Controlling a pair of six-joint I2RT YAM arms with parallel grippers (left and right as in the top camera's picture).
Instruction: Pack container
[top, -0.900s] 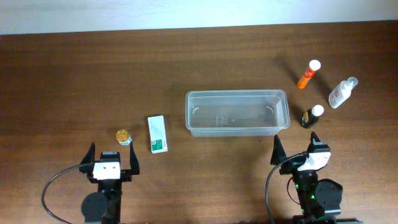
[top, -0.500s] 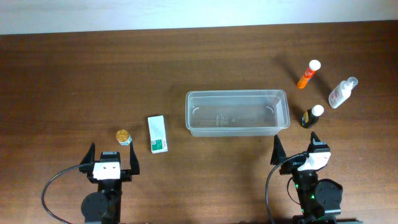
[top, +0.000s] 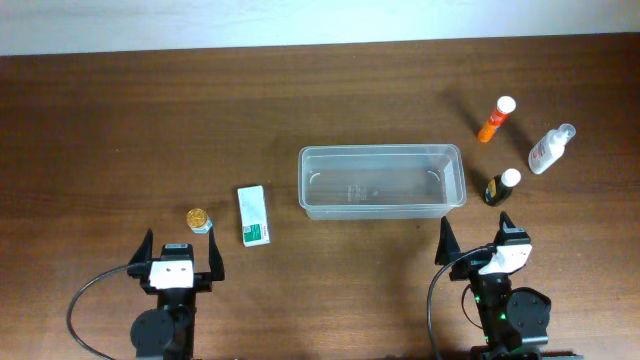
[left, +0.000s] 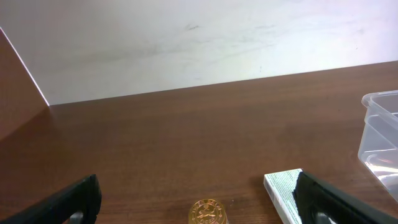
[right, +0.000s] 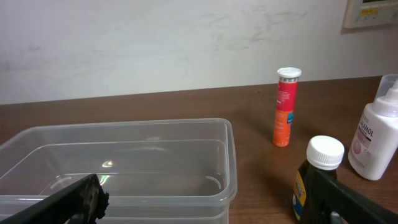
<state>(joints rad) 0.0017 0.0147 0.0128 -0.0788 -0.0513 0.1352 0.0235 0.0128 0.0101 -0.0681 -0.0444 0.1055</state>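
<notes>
While the container (top: 380, 150) rests upright, left gripper (top: 181, 246) and right gripper (top: 477, 240) both gape apart.

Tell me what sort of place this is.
Probably a robotics lab test bench: a dark brown wooden table against a plain white wall, the left gripper and right gripper open at its near edge, and a clear plastic rectangular container set out empty.

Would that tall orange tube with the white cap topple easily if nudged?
Probably: the orange tube stands upright, tall and narrow, so a nudge near its cap would likely tip it. Being round, it might then roll across the table. Its smooth sides look slippery.
</notes>
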